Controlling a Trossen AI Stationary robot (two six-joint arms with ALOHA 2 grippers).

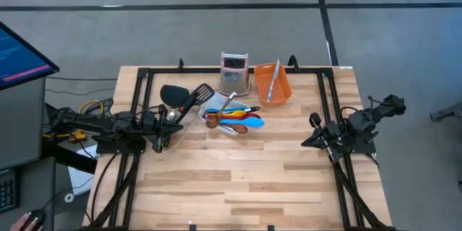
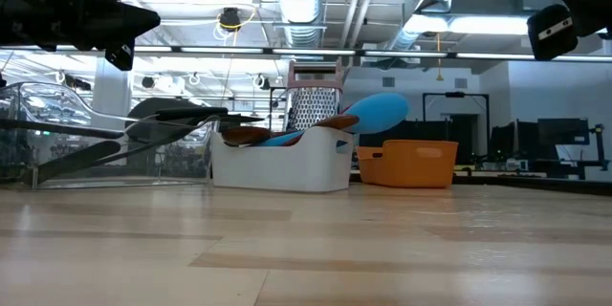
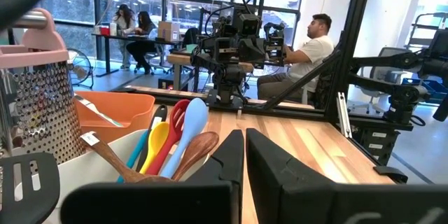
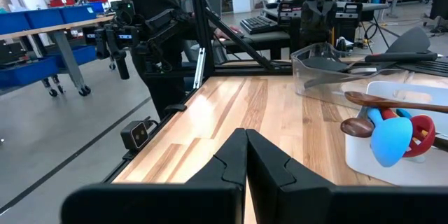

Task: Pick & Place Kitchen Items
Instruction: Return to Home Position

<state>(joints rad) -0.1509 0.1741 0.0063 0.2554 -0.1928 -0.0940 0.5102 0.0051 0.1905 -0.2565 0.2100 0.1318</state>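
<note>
Table (image 1: 238, 180), left fingers (image 3: 227, 161) closed, right fingers (image 4: 234, 157) closed

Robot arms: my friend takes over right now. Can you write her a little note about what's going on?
Left gripper: fingers shut, empty, raised beside the clear plastic tub.
Right gripper: fingers shut, empty, raised over the right side of the wooden table.
Things: the colourful plastic and wooden spoons lie in the white rectangular bin. The black spatulas rest in the clear plastic tub.
Done: no utensil lies loose on the table.
Left: probably only parking both arms.
</note>
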